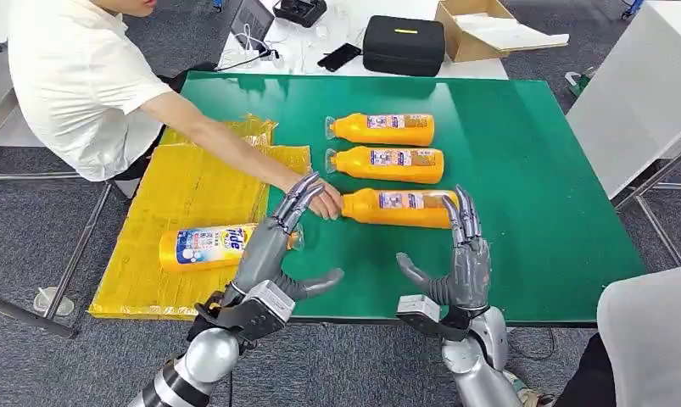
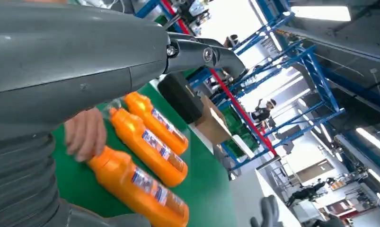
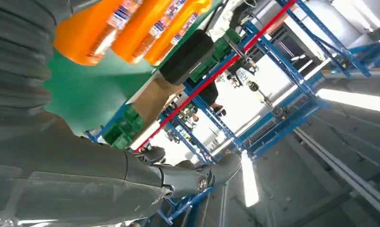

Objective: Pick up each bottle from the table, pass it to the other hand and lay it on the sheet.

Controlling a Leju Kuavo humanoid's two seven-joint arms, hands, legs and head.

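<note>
Three orange bottles lie in a row on the green table (image 1: 532, 170): the far one (image 1: 383, 129), the middle one (image 1: 387, 164) and the near one (image 1: 396, 208). A person's hand (image 1: 325, 204) touches the neck of the near bottle (image 2: 136, 187). A fourth orange bottle (image 1: 205, 247) lies on the yellow sheet (image 1: 192, 195). My left hand (image 1: 273, 242) hovers open at the table's left front, fingers stretched toward the person's hand. My right hand (image 1: 464, 254) stands open just in front of the near bottle's base, holding nothing.
A person in a white shirt (image 1: 82, 85) leans in from the far left, arm across the sheet. A black case (image 1: 403, 45), a cardboard box (image 1: 481, 30), a phone and cables lie on the white table behind. A grey surface (image 1: 642, 93) stands at the right.
</note>
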